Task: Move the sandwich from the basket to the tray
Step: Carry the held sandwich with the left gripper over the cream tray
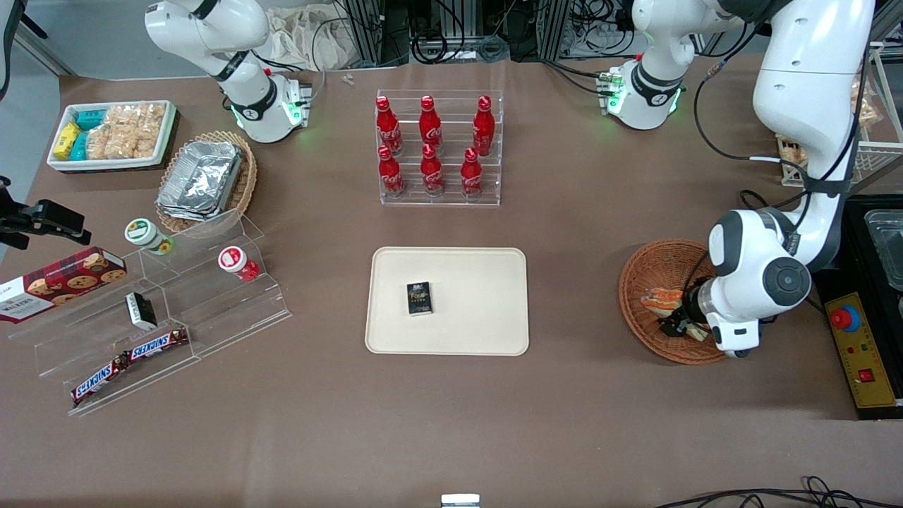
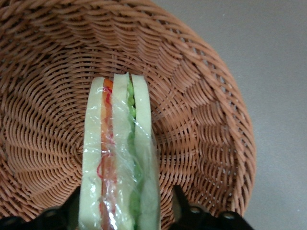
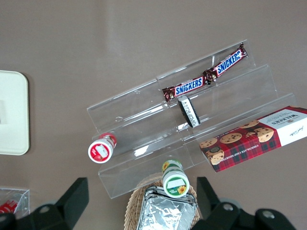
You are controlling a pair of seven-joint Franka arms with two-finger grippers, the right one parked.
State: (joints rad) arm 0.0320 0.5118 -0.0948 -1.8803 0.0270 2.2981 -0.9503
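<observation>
Plastic-wrapped and standing on edge, the sandwich (image 2: 119, 158) fills the wrist camera's view: three slices of white bread with an orange and red layer between one pair and a green leafy layer between the other, its clear film creased and shiny over the cut face. It sits between the two black fingers (image 2: 178, 203) of the gripper (image 2: 122, 215), one beside each outer slice, and the pincer is still open, just closing around the sandwich's bread sides. Under and around the pincer spreads the reddish-brown woven basket (image 2: 201, 96), its round wall curving up on all sides of the sandwich, which is inside the basket and close to its floor; whether it touches the weave cannot be told. From the front, the gripper (image 1: 676, 323) sits low inside the same basket (image 1: 645, 282) at the working arm's end of the table, with the sandwich (image 1: 662, 300) showing as a pale wedge with an orange streak just beside the black fingertips. Well apart from the pincer, toward the parked arm's end, lies the cream-beige tray (image 1: 487, 300) with rounded corners, flat on the brown table (image 1: 451, 423), carrying a small black box (image 1: 419, 298). Farther from the front camera than the tray stands a clear rack of red cola bottles (image 1: 432, 144).
</observation>
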